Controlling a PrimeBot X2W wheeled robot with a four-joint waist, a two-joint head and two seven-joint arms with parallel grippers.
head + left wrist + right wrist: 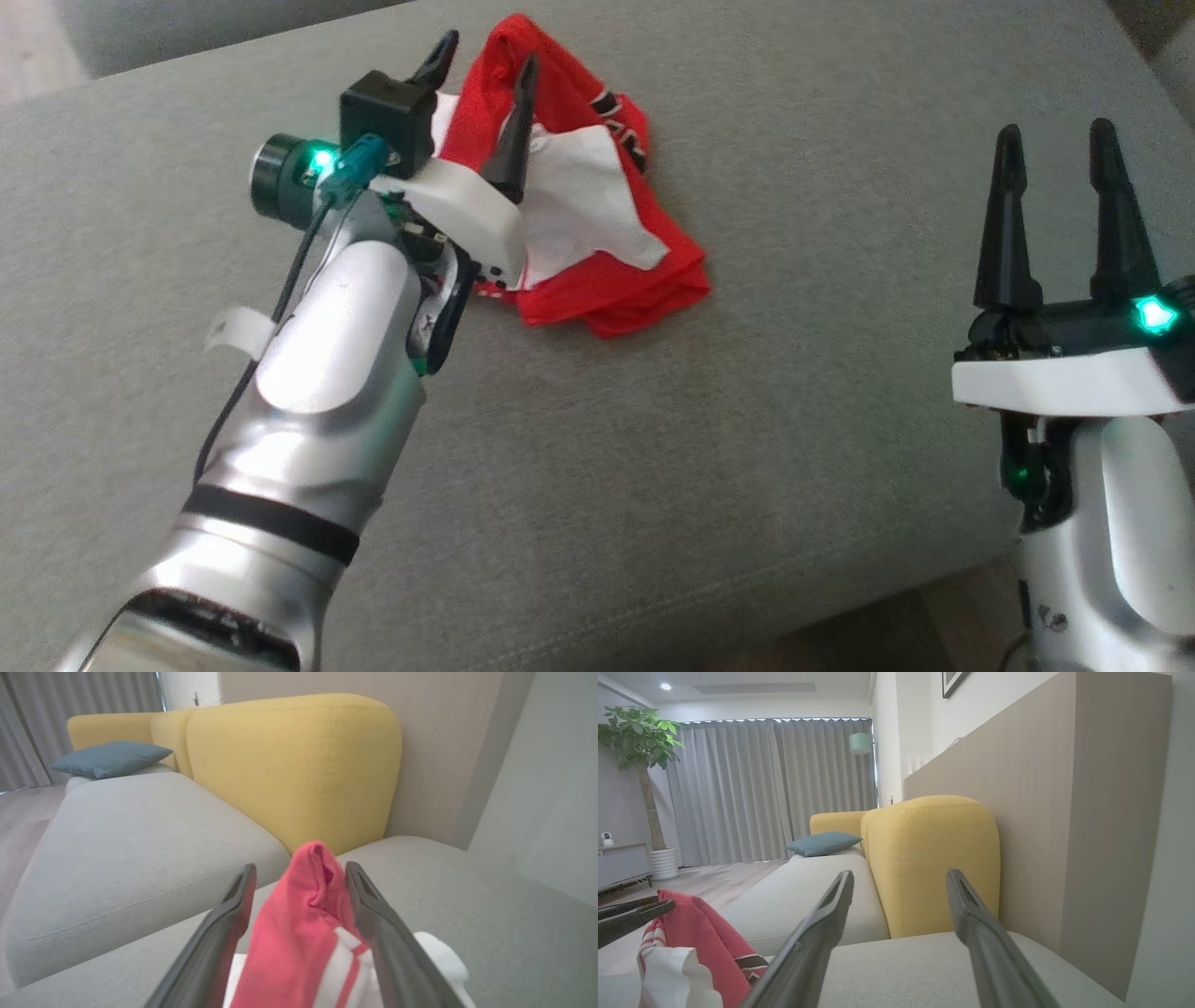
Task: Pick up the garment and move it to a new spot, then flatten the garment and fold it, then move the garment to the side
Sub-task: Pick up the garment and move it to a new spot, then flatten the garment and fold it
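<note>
Reaching over the sofa seat point(653, 467), left hand point(491, 49) is straddling a raised fold of the red-white garment point(635, 280), fingers point(516, 140) spread, released. Garment is lying diagonally on the seat, far-left to near-right; right hand point(1060, 140) is hovering released, well apart.

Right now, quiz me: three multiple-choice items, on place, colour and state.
1. The garment lies on: A the grey seat cushion; B a wooden table; C a laundry basket.
2. The garment is: A blue and grey; B red and white; C green and black.
3. The right gripper has its jaws: A shut on the garment; B open and empty; C shut, empty.
Answers: 1 A, grey fabric surrounds it. 2 B, red cloth with white panels. 3 B, its fingers stand apart, clear of the garment.
</note>
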